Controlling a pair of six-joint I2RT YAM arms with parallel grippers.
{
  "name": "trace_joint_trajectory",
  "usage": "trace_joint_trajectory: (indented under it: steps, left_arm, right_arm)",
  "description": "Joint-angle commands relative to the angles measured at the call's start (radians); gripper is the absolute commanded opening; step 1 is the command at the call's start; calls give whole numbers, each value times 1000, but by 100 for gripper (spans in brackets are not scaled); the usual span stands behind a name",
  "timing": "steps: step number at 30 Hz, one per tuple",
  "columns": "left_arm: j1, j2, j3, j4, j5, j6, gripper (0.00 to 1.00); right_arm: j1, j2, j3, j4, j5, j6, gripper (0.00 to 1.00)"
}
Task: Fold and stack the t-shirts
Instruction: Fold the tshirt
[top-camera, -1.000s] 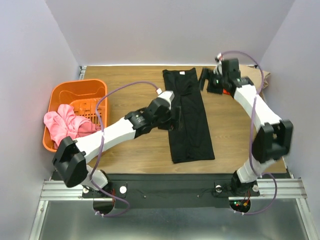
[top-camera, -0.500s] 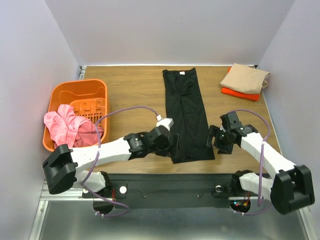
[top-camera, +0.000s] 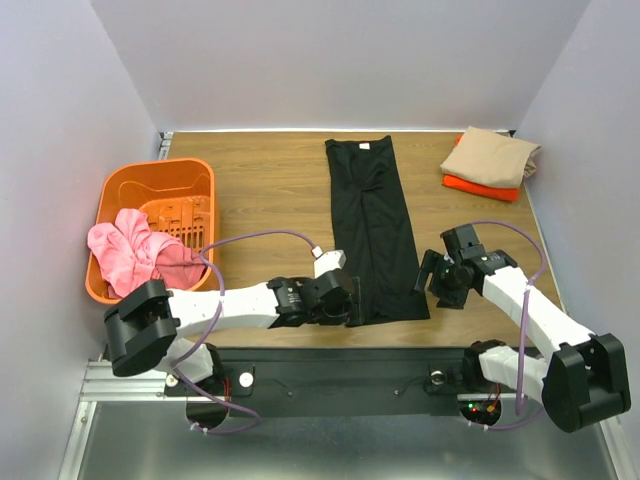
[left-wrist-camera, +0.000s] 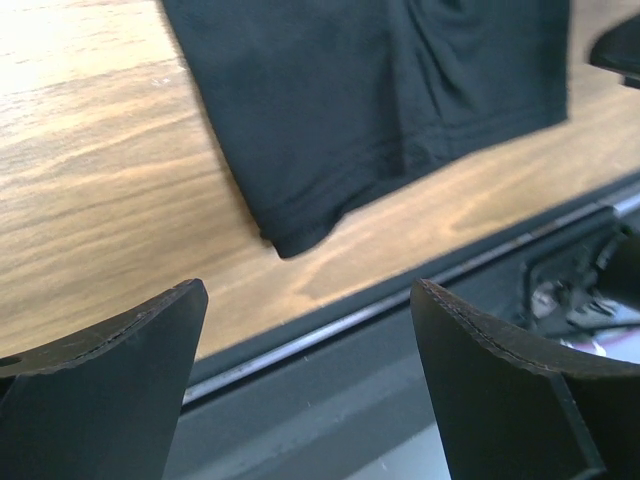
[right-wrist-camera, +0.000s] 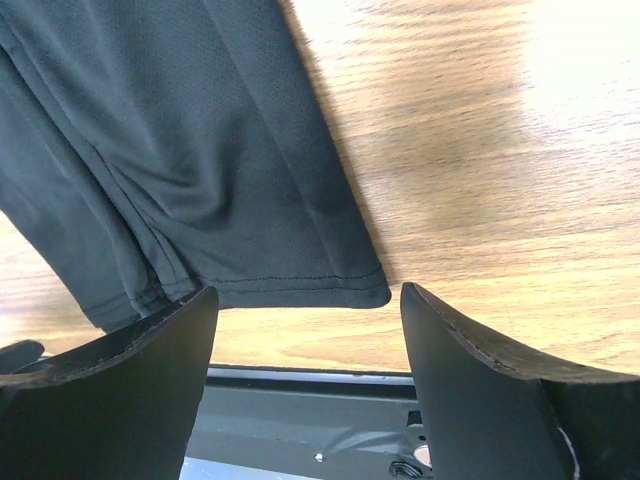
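Nearest, along the front edge of the bench (top-camera: 270, 190), both claws sit low by the near hem of the black shirt (top-camera: 375, 230). The left claw (top-camera: 348, 304) is at the hem's near-left corner, with its fingers spread wide and nothing between them. Its wrist view shows that corner lying flat on the wood ahead of the gap, apart from both fingertips. The right claw (top-camera: 428, 280) is at the near-right corner, likewise spread wide and empty. Its wrist view shows the stitched hem and the corner just ahead of the gap. From above it is hard to tell whether either claw touches the cloth, though the wrist views suggest they do not.

The black shirt is folded into a long narrow strip and lies flat down the middle of the bench. It reaches from close to the near edge almost to the far edge, with its near end swung slightly to the right. A lengthwise fold runs along it, and a small white tag (top-camera: 364, 146) shows at the far end.

Further left, an orange basket (top-camera: 112, 192) stands at the bench's left edge, with a pink cloth (top-camera: 130, 250) draped over its near rim.

In the far right corner, the folded tan shirt (top-camera: 490, 155) rests on the folded orange shirt (top-camera: 480, 186), whose near edge peeks out beneath it. This stack is well apart from the black shirt.
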Motion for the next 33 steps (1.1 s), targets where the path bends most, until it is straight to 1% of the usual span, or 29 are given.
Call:
trace_joint_trajectory:
  steps: [1, 6, 10, 12, 16, 18, 22, 27, 28, 32, 33]
  left_arm:
    - [-6, 35, 77, 7, -58, -7, 94]
    - [-6, 87, 117, -15, -75, 8, 93]
    - [-4, 111, 146, -19, -73, 22, 93]
    - [-6, 116, 148, -18, -72, 22, 93]
    - [-4, 119, 140, -9, -66, 16, 92]
    - [-3, 124, 137, -12, -64, 10, 92]
    - [0, 125, 126, -30, -77, -7, 90]
    - [3, 147, 131, -38, -69, -5, 89]
    - [5, 153, 132, -41, -69, -5, 88]
    - [3, 186, 149, -86, -89, -10, 74]
    - [3, 191, 152, -100, -95, -13, 73]
  right_arm:
    - [7, 8, -3, 1, 43, 28, 79]
    - [10, 33, -20, 26, 36, 55, 77]
    - [17, 28, -83, 68, 9, 94, 76]
    - [20, 22, -114, 69, 26, 100, 76]
    - [24, 17, -109, 67, 38, 109, 74]
    - [27, 25, -114, 67, 39, 106, 69]
    - [34, 43, -112, 73, 50, 104, 56]
    - [37, 62, -112, 96, 58, 104, 51]
    - [37, 66, -112, 101, 58, 104, 48]
    - [41, 91, -111, 115, 43, 88, 39]
    - [41, 93, -109, 115, 43, 88, 37]
